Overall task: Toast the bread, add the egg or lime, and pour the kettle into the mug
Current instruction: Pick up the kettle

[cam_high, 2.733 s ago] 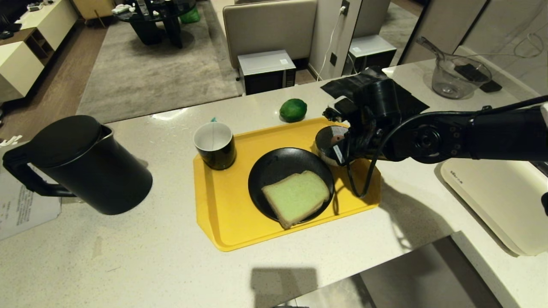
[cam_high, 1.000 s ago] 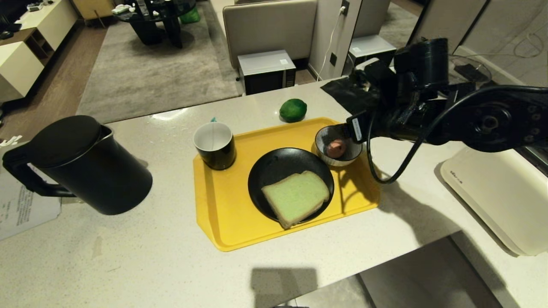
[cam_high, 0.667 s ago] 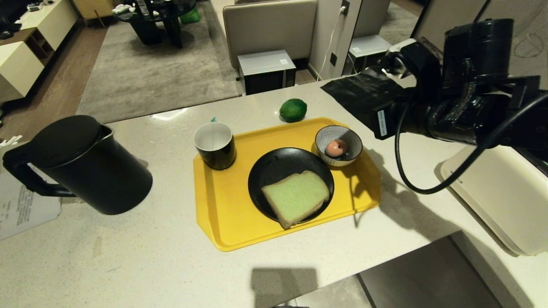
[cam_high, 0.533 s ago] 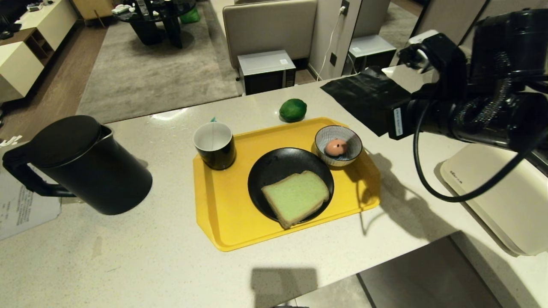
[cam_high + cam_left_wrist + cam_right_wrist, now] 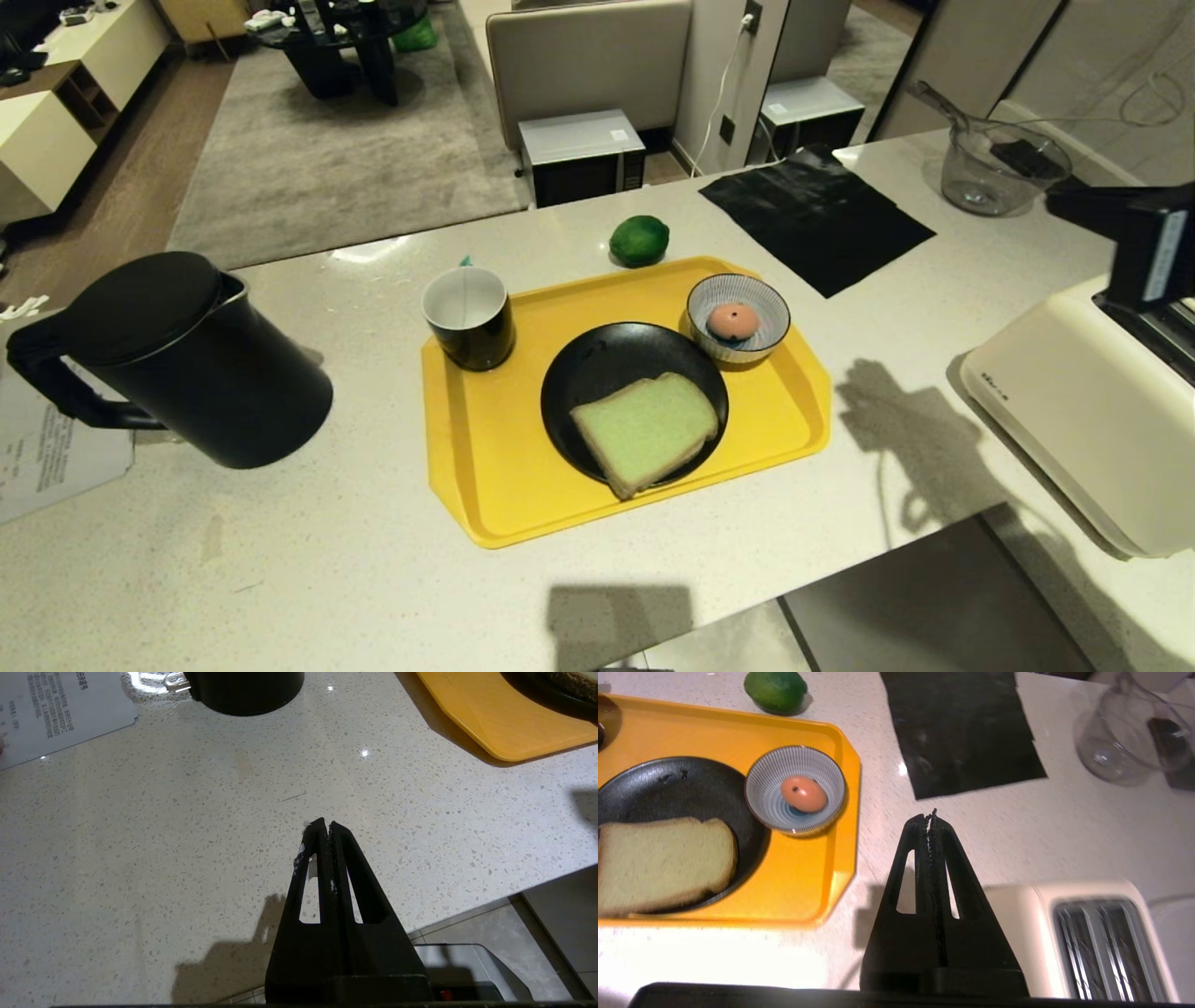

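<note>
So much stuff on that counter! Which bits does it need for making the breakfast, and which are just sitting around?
For the job:
- bread on the black plate
- egg in the striped bowl
- lime
- kettle
- mug
- toaster
- yellow tray

Just lying about:
- black mat
- clear jug
- printed paper

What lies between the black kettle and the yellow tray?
Only bare countertop separates kettle and tray, seen in the head view.
</note>
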You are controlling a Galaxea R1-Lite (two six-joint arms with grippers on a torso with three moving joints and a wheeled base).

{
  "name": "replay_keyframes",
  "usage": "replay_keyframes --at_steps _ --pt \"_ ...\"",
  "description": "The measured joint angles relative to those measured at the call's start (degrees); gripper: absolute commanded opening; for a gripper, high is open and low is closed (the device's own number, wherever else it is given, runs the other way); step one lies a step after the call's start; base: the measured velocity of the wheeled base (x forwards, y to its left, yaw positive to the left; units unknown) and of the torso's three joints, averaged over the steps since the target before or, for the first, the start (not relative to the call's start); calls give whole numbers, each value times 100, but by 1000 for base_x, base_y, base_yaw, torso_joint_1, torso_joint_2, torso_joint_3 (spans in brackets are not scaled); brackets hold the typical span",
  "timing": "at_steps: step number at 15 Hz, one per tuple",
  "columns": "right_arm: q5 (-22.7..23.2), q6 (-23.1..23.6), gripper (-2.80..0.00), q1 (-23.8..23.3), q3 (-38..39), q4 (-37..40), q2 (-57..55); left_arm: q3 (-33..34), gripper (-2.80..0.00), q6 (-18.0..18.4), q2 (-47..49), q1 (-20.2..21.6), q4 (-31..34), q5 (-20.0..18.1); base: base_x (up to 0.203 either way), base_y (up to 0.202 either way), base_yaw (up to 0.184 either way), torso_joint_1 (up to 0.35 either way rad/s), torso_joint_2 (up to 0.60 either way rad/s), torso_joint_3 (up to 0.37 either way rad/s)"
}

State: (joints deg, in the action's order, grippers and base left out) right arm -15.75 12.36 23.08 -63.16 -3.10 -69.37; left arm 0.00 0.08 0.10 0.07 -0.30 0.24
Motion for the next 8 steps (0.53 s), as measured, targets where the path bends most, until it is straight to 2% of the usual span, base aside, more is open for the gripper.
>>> replay_keyframes --at_steps 5,8 --pt "642 -379 -280 -667 1089 663 1899 0 -280 1 0 0 0 0 0 0 0 0 0 0" --pt "796 -742 -280 -1074 1819 951 2974 0 -280 1 0 0 0 0 0 0 0 0 0 0"
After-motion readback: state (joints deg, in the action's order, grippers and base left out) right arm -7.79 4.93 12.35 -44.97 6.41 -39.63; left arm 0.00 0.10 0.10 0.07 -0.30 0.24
